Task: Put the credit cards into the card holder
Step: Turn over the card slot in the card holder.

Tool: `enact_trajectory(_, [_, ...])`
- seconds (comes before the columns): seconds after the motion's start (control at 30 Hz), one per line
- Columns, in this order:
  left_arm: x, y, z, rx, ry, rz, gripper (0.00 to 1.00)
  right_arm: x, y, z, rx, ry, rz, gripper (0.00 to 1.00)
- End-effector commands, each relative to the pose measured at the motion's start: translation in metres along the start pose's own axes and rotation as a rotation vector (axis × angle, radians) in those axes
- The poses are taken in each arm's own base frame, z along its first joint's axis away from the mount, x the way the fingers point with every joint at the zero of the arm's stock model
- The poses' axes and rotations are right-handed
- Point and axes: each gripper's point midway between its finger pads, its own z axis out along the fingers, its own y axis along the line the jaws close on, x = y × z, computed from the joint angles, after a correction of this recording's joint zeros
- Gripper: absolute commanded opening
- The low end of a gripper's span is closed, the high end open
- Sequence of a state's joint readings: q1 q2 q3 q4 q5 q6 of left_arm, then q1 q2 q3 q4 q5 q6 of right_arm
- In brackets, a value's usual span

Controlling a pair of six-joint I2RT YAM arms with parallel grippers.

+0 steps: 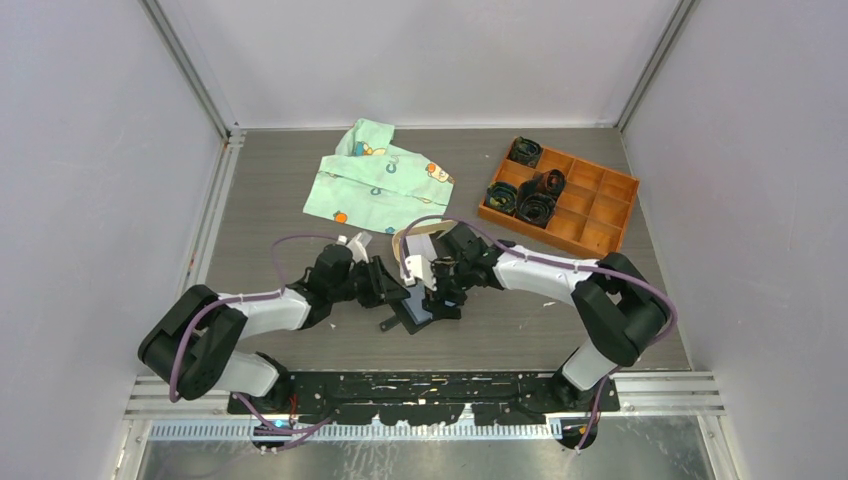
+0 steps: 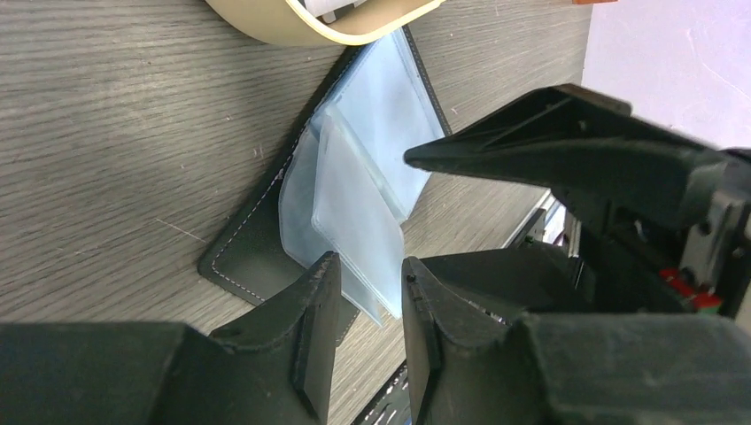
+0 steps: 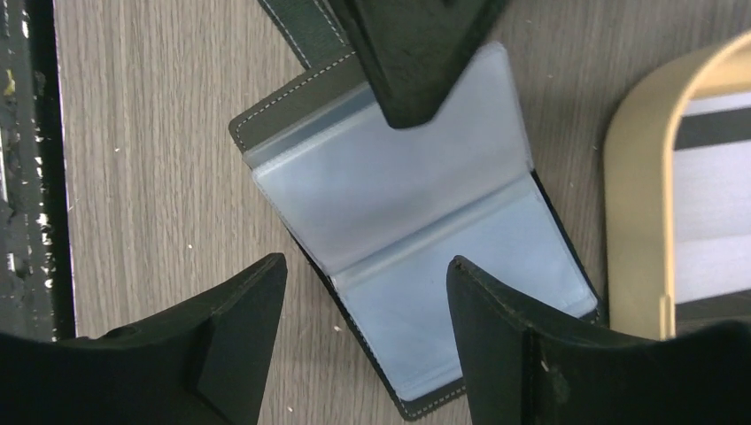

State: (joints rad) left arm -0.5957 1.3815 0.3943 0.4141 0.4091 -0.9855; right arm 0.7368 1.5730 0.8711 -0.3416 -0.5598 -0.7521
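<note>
- I'm up high on the top view, behind the rig, looking down over the whole counter [image 1: 270,205].
- Left wrist: close in, low, skimming across the open card holder [image 2: 354,212].
- Right wrist: close in, straight down. All three views share that card holder.

Robot lab test cell: plain white panel walls [image 1: 430,60], aluminium framing [image 1: 193,75], wood-grain tabletop [image 1: 260,190], left arm [image 1: 260,315] and right arm [image 1: 540,272] bolted to black mounting plate [image 1: 430,392].

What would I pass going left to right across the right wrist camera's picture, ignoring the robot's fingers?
dark rail at the table's edge → opened card holder with clear pockets → tan tray
</note>
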Motion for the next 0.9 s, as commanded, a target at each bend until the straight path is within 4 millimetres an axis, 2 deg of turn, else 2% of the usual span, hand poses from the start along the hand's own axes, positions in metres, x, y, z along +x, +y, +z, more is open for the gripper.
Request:
enact_trajectory(0.0, [-0.016,-0.027,0.002,0.086,-0.035,0.052,0.32,-0.018,-0.015,0.006,0.072,0.008,-0.129,0.73])
enact_trajectory(0.3, [-0.016,-0.030,0.002,0.093,-0.029,0.053,0.32,-0.018,-0.018,0.010,0.108,0.050,-0.149,0.76])
enact_trajectory(0.87, [-0.014,-0.026,0.004,0.080,-0.023,0.053,0.33,-0.027,-0.035,-0.006,0.197,0.043,-0.109,0.71])
